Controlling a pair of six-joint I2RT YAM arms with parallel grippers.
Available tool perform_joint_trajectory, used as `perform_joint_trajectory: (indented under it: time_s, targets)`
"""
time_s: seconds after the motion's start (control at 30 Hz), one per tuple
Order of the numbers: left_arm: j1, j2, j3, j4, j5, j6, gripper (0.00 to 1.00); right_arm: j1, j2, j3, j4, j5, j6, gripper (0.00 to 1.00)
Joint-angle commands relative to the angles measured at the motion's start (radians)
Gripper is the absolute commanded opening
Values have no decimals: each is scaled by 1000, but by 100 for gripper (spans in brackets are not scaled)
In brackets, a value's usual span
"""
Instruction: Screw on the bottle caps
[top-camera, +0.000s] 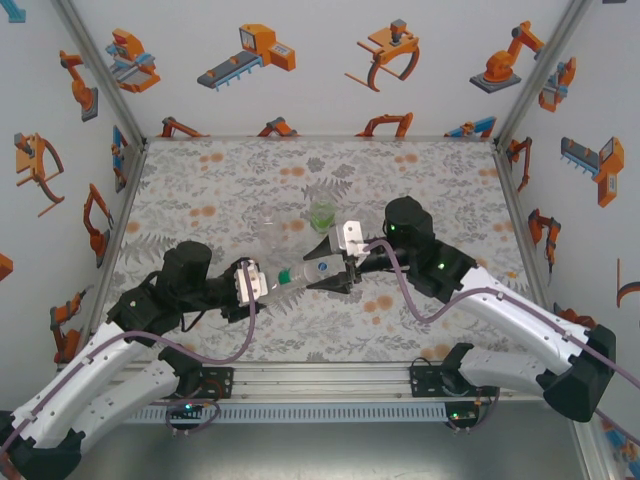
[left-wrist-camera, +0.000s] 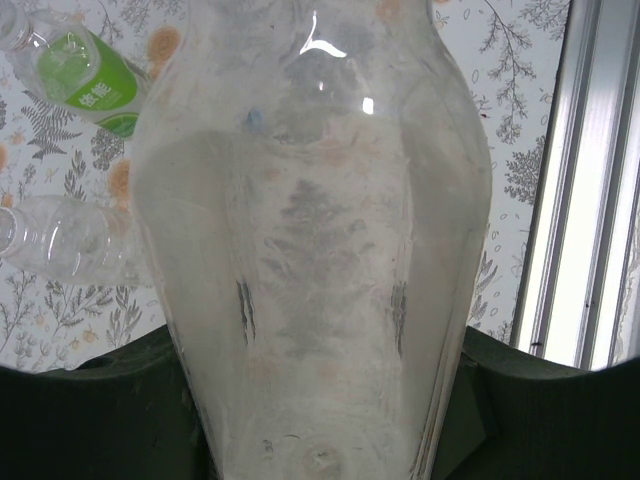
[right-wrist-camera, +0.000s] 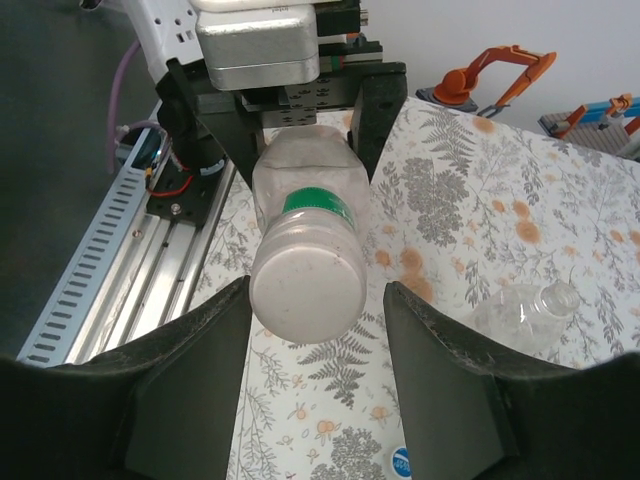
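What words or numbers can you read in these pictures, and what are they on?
Green paper label on the green-tinted see-through plastic bottle: white characters, reading 依能.
Small round blue sticker on the flower-patterned table cover: print too small to read.
No other words or numbers.

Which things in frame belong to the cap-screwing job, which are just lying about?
Job: held clear plastic bottle, its round white plastic cap, green-labelled plastic bottle, loose clear plastic bottle.
Not job: floral table cover, robot-picture wall stickers.
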Motion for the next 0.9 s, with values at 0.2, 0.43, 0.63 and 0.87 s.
perform_joint_trajectory:
  time_s: [0.2, 0.43, 0.63, 0.87]
  targets:
    - [-5, -4, 4, -20, 11, 27, 0, 15, -30, -11, 73, 3, 36, 55]
    - [-5, -5, 3, -22, 11, 30, 0, 18, -30, -14, 73, 4, 42, 50]
    - [-5, -8, 3, -23, 10, 31, 0, 19, -19, -15, 81, 9, 76, 35]
    - [-5, -21, 1, -25, -3, 34, 0, 25, -14, -103, 301, 53, 381, 31]
